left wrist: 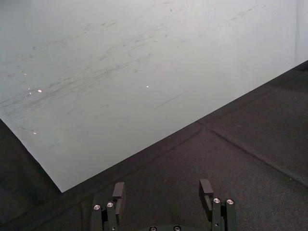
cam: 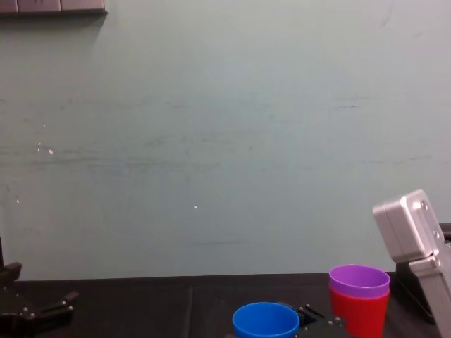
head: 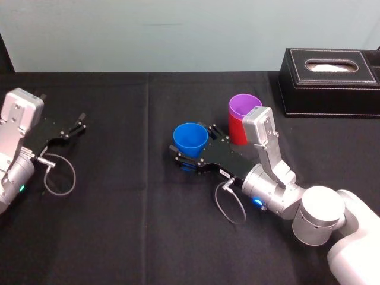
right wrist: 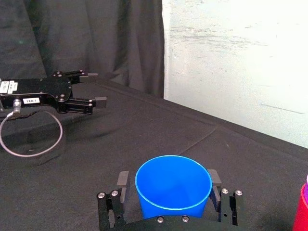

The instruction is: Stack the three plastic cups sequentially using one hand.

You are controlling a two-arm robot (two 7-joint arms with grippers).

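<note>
your right gripper (head: 192,144) reaches in from the lower right of the head view, wrist low over the black table (head: 119,225). its fingers are spread either side of the upright blue cup (head: 190,138) at frame centre, a sliver of gap on one side. just to the upper right the purple cup (head: 244,105) sits nested in the red cup (head: 237,134), and your left gripper (head: 80,126) lies at the left edge, fingers apart.
</note>
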